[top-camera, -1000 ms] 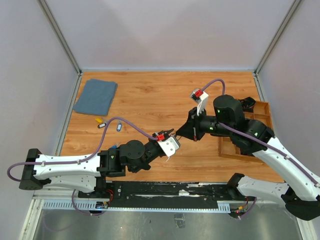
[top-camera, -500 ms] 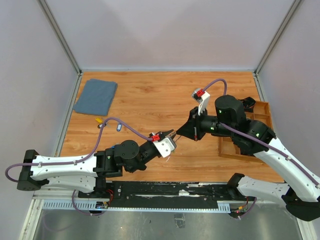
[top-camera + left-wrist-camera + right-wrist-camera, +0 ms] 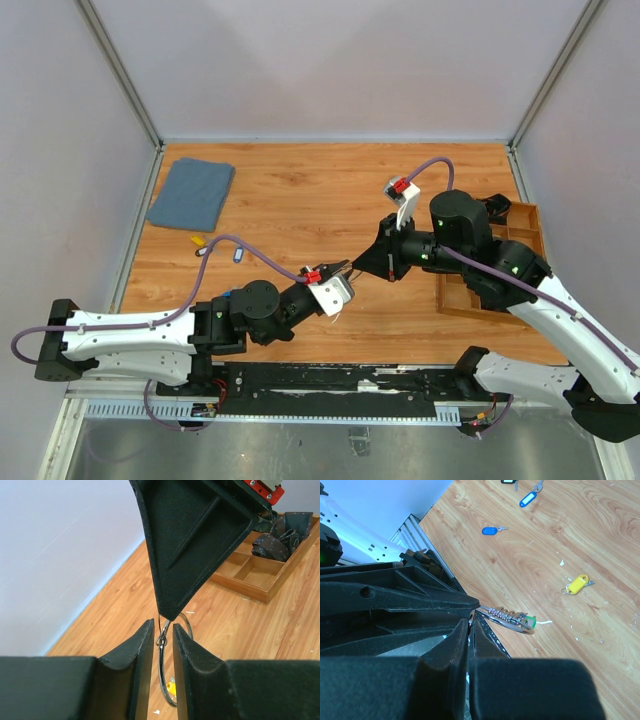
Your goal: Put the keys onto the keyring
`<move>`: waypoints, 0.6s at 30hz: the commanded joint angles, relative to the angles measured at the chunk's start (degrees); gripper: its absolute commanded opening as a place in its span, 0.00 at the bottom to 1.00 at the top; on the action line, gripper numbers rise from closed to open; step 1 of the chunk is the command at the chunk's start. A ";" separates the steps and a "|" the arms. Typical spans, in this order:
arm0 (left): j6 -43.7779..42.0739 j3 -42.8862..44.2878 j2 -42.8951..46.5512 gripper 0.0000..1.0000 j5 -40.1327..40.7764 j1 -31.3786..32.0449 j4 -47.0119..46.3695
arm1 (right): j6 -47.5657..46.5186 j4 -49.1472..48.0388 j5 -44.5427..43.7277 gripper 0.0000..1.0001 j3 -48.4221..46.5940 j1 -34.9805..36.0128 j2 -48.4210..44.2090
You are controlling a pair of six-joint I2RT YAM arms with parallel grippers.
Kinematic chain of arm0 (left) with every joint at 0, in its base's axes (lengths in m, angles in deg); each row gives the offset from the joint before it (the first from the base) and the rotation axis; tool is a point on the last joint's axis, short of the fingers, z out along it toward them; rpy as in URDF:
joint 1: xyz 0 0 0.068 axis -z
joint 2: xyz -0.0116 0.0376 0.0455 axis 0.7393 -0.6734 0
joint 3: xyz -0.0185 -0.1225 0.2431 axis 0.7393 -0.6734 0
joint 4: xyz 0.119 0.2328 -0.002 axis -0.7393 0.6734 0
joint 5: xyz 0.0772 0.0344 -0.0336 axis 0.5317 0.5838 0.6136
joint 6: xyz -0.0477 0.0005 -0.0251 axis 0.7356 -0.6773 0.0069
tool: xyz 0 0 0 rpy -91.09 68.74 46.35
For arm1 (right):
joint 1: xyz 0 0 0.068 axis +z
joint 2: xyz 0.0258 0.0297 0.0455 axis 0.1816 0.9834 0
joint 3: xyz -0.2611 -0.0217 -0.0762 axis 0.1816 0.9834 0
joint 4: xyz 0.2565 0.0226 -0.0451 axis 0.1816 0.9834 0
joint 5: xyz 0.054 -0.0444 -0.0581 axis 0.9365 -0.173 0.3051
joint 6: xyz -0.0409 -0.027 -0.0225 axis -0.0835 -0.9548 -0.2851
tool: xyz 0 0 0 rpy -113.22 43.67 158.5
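My right claw (image 3: 471, 614) is pinched closed on the one keyring (image 3: 509, 619), up off the tabletop (image 3: 620, 540); my left claw (image 3: 162, 630) stands a slit apart astride its wire. Loose below lie two blue keys (image 3: 490, 530) (image 3: 527, 500) and one yellow key (image 3: 577, 585). The single wooden tray (image 3: 250, 587) holds dark speckled pieces (image 3: 272, 545).

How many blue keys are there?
2 for sure, both on the table: one blue key near the rail, a second blue key farther out. A darker tag, cut off by the edge, might be a third.
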 commanded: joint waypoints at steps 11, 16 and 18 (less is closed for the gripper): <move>-0.56 -0.72 -0.83 0.19 1.02 -0.30 -2.42 | 1.10 -3.27 1.08 0.01 0.08 0.55 -0.65; -0.11 0.29 -1.74 0.01 3.69 -0.30 -2.63 | 1.01 -3.21 1.41 0.01 0.53 0.58 -0.35; 0.09 0.79 -2.11 0.01 4.55 -0.30 -2.50 | 1.07 -3.12 1.35 0.01 0.79 0.57 -0.33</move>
